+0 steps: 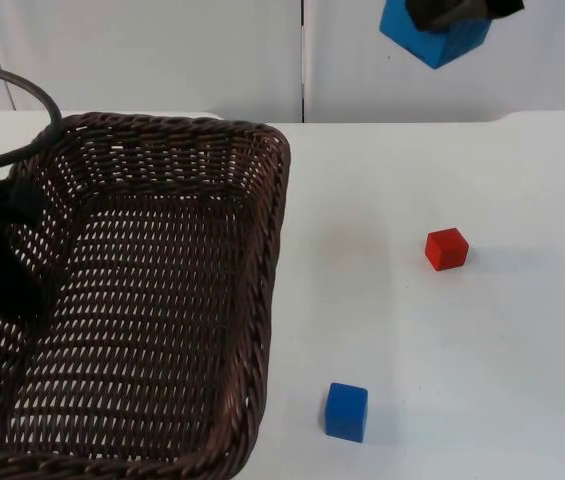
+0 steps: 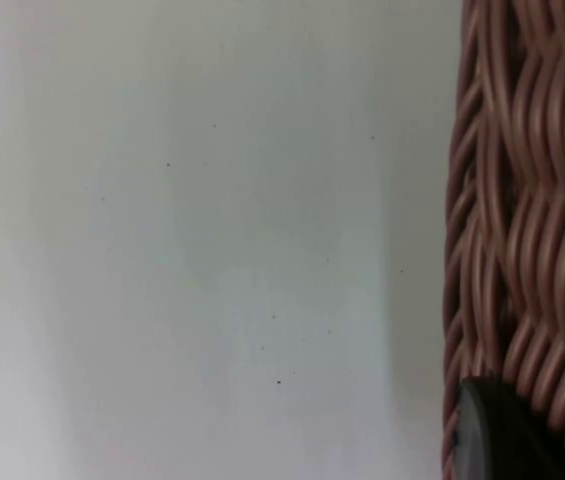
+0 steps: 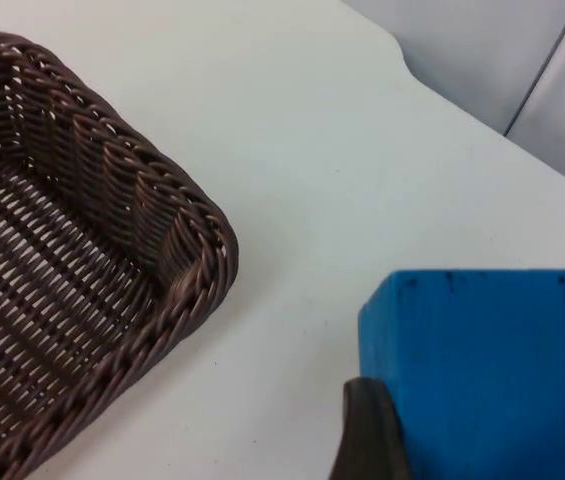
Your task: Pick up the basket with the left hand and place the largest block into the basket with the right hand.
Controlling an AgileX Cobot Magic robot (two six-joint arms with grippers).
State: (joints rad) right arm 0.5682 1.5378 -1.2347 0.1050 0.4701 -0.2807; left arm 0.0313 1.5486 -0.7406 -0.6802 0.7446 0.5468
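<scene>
Top view first: the dark brown wicker basket takes up the whole near-left part of the shot, sitting big and close to the camera, and its left wall is covered by the black bulk of the left arm. The left tool itself I can't pick out from up here, so I can't tell from this view how it grips. Up at the far edge, the right tool hangs high over the white surface, clenched on the big light-blue block, which is tilted with one corner pointing down. Well below and nearer than that tool, a small red cube rests on the surface, and a small dark-blue cube sits nearer still, just beside the basket's right wall but not touching it. The basket is off to the left of the right tool, well apart from it. Left wrist view: the left tool's black fingertip presses right against the woven basket wall, with plain white surface beside it; looks clamped on the rim, since the weave sits right at the finger. Right wrist view: the big block is right up against the right tool's dark fingertip, held off the surface, and the basket's corner lies beyond it with bare surface in between.
</scene>
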